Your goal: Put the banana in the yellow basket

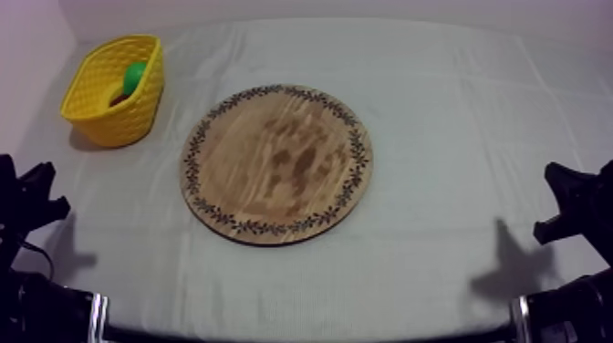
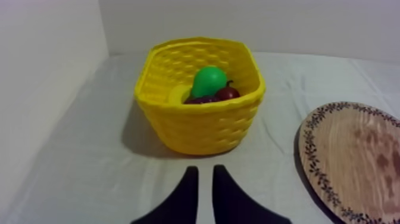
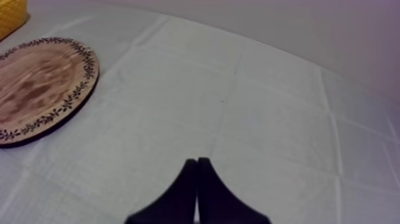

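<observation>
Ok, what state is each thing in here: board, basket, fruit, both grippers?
Board: lying flat on the cloth, nothing on it.
Basket: upright, with fruit inside.
Pear: in the basket.
Small red fruit: in the basket, right beside the pear.
Left gripper: open a little, holding nothing, facing the basket.
Right gripper: shut on nothing, over bare cloth.

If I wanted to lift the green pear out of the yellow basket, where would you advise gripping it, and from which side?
Probably its rounded upper part, from straight above: the pear sits inside the yellow basket with its top free, and the walls block any sideways approach. The small red fruit lies close beside it, so grip across the other sides.
</observation>
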